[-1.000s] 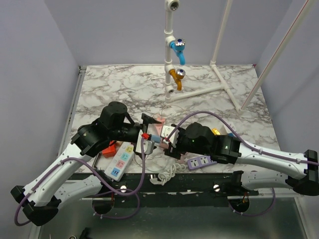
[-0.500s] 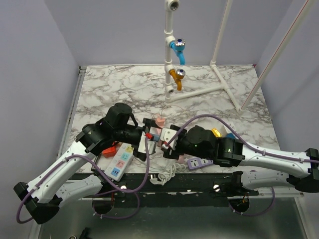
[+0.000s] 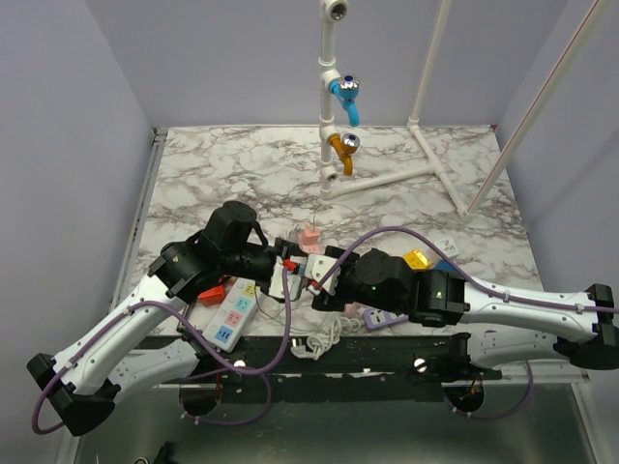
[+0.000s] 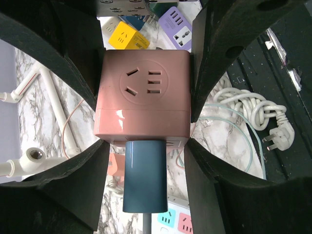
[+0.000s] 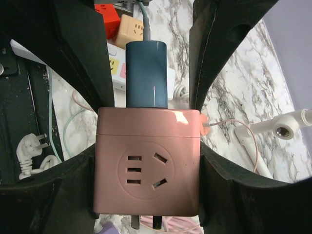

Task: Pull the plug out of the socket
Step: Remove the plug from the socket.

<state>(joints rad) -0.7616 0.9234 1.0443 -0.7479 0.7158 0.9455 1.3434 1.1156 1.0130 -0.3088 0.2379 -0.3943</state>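
Starting with the left wrist view: pink socket cube sits centre frame, marble tabletop behind it. Left jaws are apart around the plug, one dark finger of the right gripper pressed to each side of the cube. The cube is glossy with rounded corners and a seam line across its lower part. The face toward the camera has five slots in a shallow round recess. Dark blue plug is seated in the cube's bottom face, no gap visible at the joint, pointing to the lower edge of the frame. Its body is a smooth rounded block with a grey cord leaving the end. Fingers do not touch the plug. Upper frame behind: yellow cube, purple power strip. Right of frame: knotted white cable.

Right wrist view: same cube at lower centre, another five-slot face toward this camera, metal prongs poking from its bottom edge. The plug stands out of the top face toward the upper edge, cord running off the top. Right jaws are clamped on the cube, fingers touching both sides, with gaps either side of the plug. Upper left behind: red cube, tan cube, white power strip with coloured outlets.

Top external view: left arm and right arm meet wrist to wrist at lower centre, over the near part of the tabletop. Cube and plug are mostly hidden between the jaws, so no detail can be made out. The white strip lies lower left of the meeting point, and the purple strip is partly under the right arm.
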